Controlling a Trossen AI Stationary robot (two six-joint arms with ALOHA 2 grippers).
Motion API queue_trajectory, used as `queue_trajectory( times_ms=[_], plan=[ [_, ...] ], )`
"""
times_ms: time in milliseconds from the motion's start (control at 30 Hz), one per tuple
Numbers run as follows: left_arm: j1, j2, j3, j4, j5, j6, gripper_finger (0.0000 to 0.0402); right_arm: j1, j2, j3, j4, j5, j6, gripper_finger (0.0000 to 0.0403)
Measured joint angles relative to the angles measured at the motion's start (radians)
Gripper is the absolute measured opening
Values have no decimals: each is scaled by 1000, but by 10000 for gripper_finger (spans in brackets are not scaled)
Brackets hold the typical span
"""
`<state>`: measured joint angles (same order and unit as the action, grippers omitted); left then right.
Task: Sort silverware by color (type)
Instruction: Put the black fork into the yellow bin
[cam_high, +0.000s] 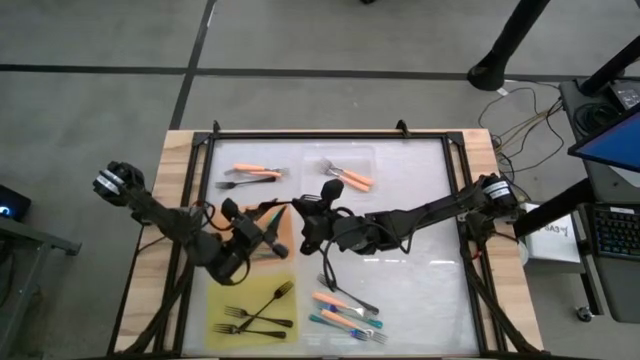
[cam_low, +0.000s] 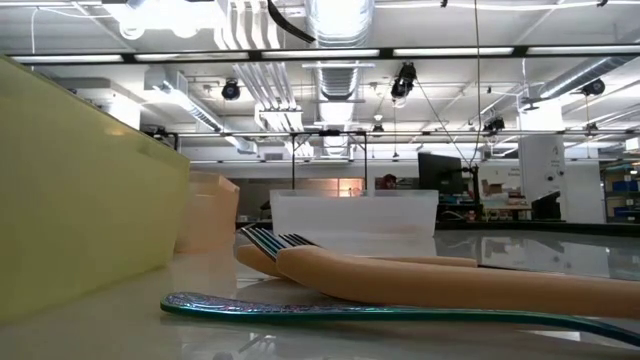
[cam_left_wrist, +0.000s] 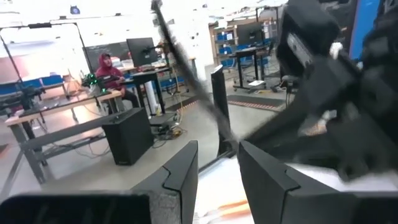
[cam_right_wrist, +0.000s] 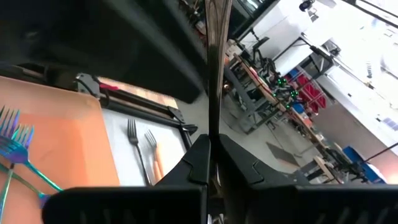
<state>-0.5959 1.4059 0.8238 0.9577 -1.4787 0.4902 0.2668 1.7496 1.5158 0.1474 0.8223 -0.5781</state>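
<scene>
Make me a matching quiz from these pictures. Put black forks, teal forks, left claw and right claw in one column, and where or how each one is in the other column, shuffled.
1. black forks
2. teal forks
3. left claw
4. right claw

A. shut on a thin dark fork
B. lying on the yellow mat
C. open, holding nothing
D. off the mats, mixed with orange-handled forks

Pairs: 1-B, 2-D, 3-C, 4-A
</scene>
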Motion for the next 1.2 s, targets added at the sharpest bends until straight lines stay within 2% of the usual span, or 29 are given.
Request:
queue_trajectory(
  times_ms=[133,267,367,533,800,1067,1200],
  plan=[
    [19,-1,30,0,49,37,98,-1,0,0,0,-1,-3,9],
    [23,-2,44,0,48,69,94,-1,0,0,0,0,-28,9],
    [22,-7,45,0,48,78,74,-1,0,0,1,8,-37,9],
    [21,-14,44,0,68,74,10,-2,0,0,17,11,-65,9],
    [22,-16,44,-4,109,97,1,-3,-1,1,19,16,-61,17],
    [21,-31,44,-1,90,106,0,1,-12,1,-19,60,-67,79],
    [17,-49,44,0,89,124,0,11,-37,1,-110,77,16,118]
  ],
)
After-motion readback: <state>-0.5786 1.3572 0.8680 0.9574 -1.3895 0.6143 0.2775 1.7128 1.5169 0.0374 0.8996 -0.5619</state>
